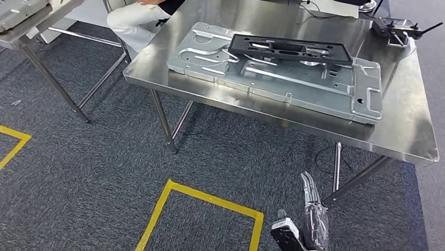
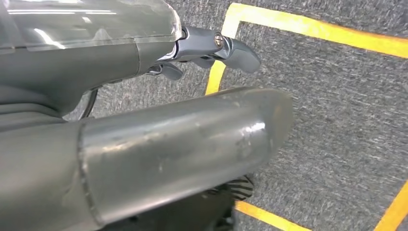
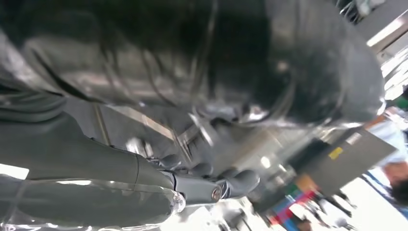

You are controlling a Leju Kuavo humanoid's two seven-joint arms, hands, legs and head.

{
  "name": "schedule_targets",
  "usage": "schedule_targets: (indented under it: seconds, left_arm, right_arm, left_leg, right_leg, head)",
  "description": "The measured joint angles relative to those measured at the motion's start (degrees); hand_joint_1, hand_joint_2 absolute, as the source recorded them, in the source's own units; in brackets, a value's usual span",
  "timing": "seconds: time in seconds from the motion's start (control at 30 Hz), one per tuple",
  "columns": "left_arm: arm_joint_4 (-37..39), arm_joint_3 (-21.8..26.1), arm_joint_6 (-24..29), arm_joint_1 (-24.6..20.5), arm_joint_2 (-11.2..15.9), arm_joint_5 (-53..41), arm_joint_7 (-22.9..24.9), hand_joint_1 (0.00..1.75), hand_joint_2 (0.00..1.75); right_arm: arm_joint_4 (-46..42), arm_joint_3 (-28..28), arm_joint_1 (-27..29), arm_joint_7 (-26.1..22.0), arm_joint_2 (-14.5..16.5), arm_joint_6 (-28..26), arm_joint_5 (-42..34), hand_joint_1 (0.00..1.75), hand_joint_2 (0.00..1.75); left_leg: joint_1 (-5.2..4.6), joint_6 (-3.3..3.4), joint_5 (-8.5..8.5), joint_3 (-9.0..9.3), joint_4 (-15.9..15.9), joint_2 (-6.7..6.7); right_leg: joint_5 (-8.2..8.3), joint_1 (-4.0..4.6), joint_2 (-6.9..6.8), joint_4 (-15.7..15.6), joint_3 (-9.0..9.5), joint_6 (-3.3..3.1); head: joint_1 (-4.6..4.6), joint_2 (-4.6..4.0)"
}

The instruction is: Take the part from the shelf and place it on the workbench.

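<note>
Black part lies on the plate mid-workbench, likely placed; right hand and left hand hang released, holding nothing.

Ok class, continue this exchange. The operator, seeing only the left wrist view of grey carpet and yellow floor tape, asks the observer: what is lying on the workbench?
Observer: In the head view, the shiny steel workbench bears a large silver stamped sheet-metal panel.
Operator: Anything on that panel?
Observer: A black rectangular plastic frame lies flat on top of it, towards the far side.
Operator: And my right hand?
Observer: The right hand is low, in front of the workbench, fingers straight, holding nothing.
</note>
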Motion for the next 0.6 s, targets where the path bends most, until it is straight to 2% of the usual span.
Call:
schedule_targets:
  seconds: [0.07,0.1,0.13,0.17,0.23,0.27,0.3,0.33,0.37,0.4,0.43,0.47,0.5,0.57,0.6]
  left_arm:
    - [0.0,0.4,0.3,0.1,-0.1,0.3,0.0,0.00,0.00]
    - [0.0,0.7,0.5,0.1,-0.3,0.4,0.0,0.00,0.00]
    - [0.0,0.9,0.6,0.2,-0.4,0.5,0.0,0.00,0.00]
    - [0.0,1.2,0.7,0.2,-0.5,0.6,0.0,0.00,0.00]
    - [0.0,1.6,1.0,0.2,-0.6,0.8,0.0,0.00,0.00]
    - [0.0,1.8,1.0,0.2,-0.7,0.9,0.0,0.00,0.00]
    - [0.0,1.9,1.1,0.2,-0.8,0.9,0.1,0.00,0.00]
    - [0.0,2.1,1.1,0.3,-0.8,0.9,0.2,0.00,0.00]
    - [0.0,2.3,1.2,0.3,-0.9,0.9,0.2,0.00,0.00]
    - [0.0,2.4,1.2,0.3,-1.0,1.0,0.3,0.00,0.00]
    - [0.0,2.6,1.2,0.2,-1.1,1.0,0.3,0.00,0.00]
    - [0.0,2.7,1.3,0.1,-1.2,1.1,0.3,0.00,0.00]
    - [0.0,2.8,1.3,0.1,-1.3,1.1,0.3,0.00,0.00]
    - [0.0,3.0,1.4,0.0,-1.3,1.2,0.4,0.00,0.00]
    - [0.0,3.1,1.5,0.0,-1.3,1.1,0.4,0.00,0.00]
  right_arm:
    - [1.4,-2.6,2.3,-2.4,1.7,1.4,-4.4,0.00,0.00]
    - [3.2,-4.7,3.1,-3.8,2.6,2.5,-6.5,0.00,0.00]
    - [6.0,-7.2,3.5,-5.4,3.6,3.9,-8.4,0.00,0.00]
    - [10.0,-10.3,3.5,-6.9,4.6,5.3,-10.1,0.00,0.00]
    - [21.6,-18.1,1.9,-10.9,5.9,7.1,-12.7,0.00,0.00]
    - [28.6,-22.3,0.9,-12.6,6.2,7.2,-13.3,0.00,0.00]
    - [35.4,-26.3,-0.2,-14.1,6.3,6.8,-13.5,0.00,0.00]
    - [41.3,-29.8,-1.1,-14.8,6.3,6.2,-13.4,0.00,0.00]
    - [46.0,-32.5,-1.7,-14.7,6.4,5.8,-13.2,0.00,0.00]
    - [50.1,-34.7,-2.4,-13.9,6.4,5.6,-13.0,0.00,0.00]
    - [53.5,-36.5,-3.0,-12.3,6.4,5.6,-12.8,0.00,0.00]
    - [57.0,-38.2,-3.7,-10.0,6.5,5.5,-12.3,0.00,0.00]
    - [60.2,-39.8,-4.4,-7.2,6.7,5.4,-11.6,0.00,0.00]
    - [65.1,-42.1,-5.5,-0.9,7.4,5.2,-10.1,0.00,0.00]
    - [67.0,-43.0,-5.9,2.1,7.7,5.4,-9.4,0.00,0.00]
  left_leg:
    - [-0.01,0.54,0.45,-0.23,-1.0,0.11]
    - [0.12,0.97,0.93,-0.51,-1.3,0.25]
    - [0.28,1.46,1.45,-0.87,-1.6,0.44]
    - [0.41,1.89,1.95,-1.25,-1.7,0.66]
    - [0.30,2.35,2.82,-2.33,-1.7,0.65]
    - [0.25,2.38,3.24,-2.90,-1.6,0.47]
    - [0.21,2.33,3.65,-3.48,-1.5,0.16]
    - [0.20,2.21,3.98,-3.99,-1.2,-0.23]
    - [0.21,2.08,4.21,-4.49,-1.0,-0.61]
    - [0.20,1.89,4.38,-4.97,-0.7,-0.90]
    - [0.16,1.66,4.51,-5.36,-0.4,-1.17]
    - [0.13,1.37,4.68,-5.68,-0.1,-1.38]
    - [0.10,1.02,4.90,-6.00,0.1,-1.62]
    - [0.09,0.28,5.26,-6.43,0.3,-2.13]
    - [0.11,-0.02,4.84,-6.79,0.8,-1.96]
  right_leg:
    - [0.58,-0.11,0.06,-0.3,-0.14,0.68]
    - [-0.10,-0.11,0.18,0.1,-0.35,0.99]
    - [-1.70,-0.13,0.32,1.4,-0.80,1.27]
    - [-4.07,-0.23,0.45,3.8,-1.56,1.52]
    - [-8.65,-0.48,0.54,10.8,-3.49,1.91]
    - [-9.47,-0.60,0.54,13.6,-3.97,2.06]
    - [-9.05,-0.67,0.56,14.9,-3.66,2.13]
    - [-7.76,-0.70,0.64,14.2,-2.36,2.09]
    - [-6.24,-0.70,1.00,11.3,0.03,1.91]
    - [-5.39,-0.67,1.91,7.2,2.97,1.57]
    - [-5.14,-0.66,2.85,3.3,5.55,1.26]
    - [-5.32,-0.60,3.58,0.3,7.37,0.99]
    - [-5.79,-0.53,3.90,-1.3,8.23,0.77]
    - [-5.91,-0.59,3.03,-2.1,8.29,0.47]
    - [-5.80,-0.74,2.48,-2.3,8.27,0.17]
  head:
    - [0.02,0.00]
    - [0.04,0.00]
    - [0.05,0.00]
    - [0.07,-0.01]
    - [0.07,-0.01]
    - [0.08,-0.01]
    - [0.08,-0.01]
    - [0.08,-0.01]
    - [0.08,-0.01]
    - [0.08,-0.01]
    - [0.06,-0.01]
    - [0.04,0.00]
    - [0.03,0.01]
    - [0.02,0.01]
    - [0.01,0.00]
